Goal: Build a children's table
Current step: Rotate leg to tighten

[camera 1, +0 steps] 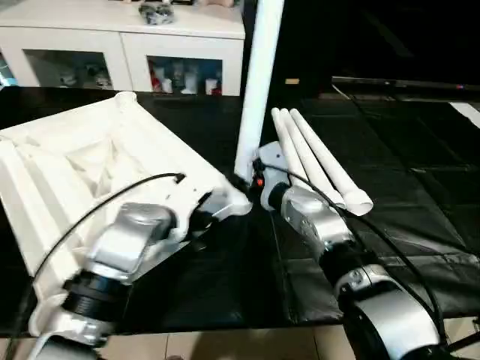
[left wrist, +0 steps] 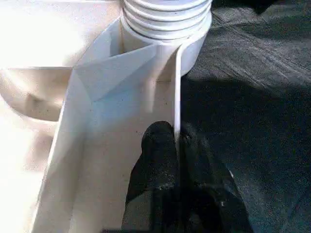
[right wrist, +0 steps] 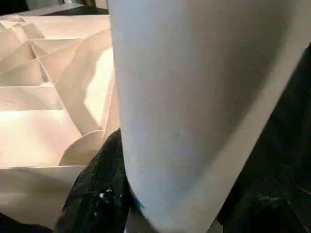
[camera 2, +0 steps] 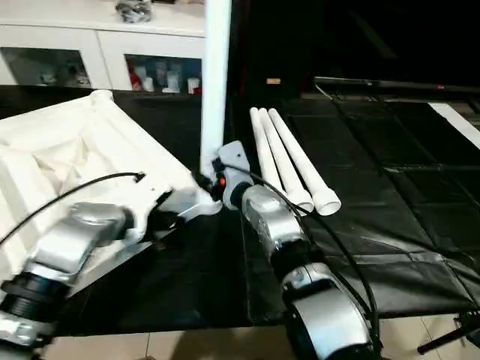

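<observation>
Right claw [camera 1: 251, 180] grips the upright leg [camera 1: 259, 82]; left claw [left wrist: 177, 145] pinches the tabletop rim [left wrist: 177, 87]

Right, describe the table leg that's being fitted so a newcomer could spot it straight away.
Start from the upside-down white table top lying ribs up on the black mat. At its near corner socket, one white leg stands upright, gripped near its base by the right hand. The three other legs lie flat side by side on the mat; this one alone stands.
</observation>
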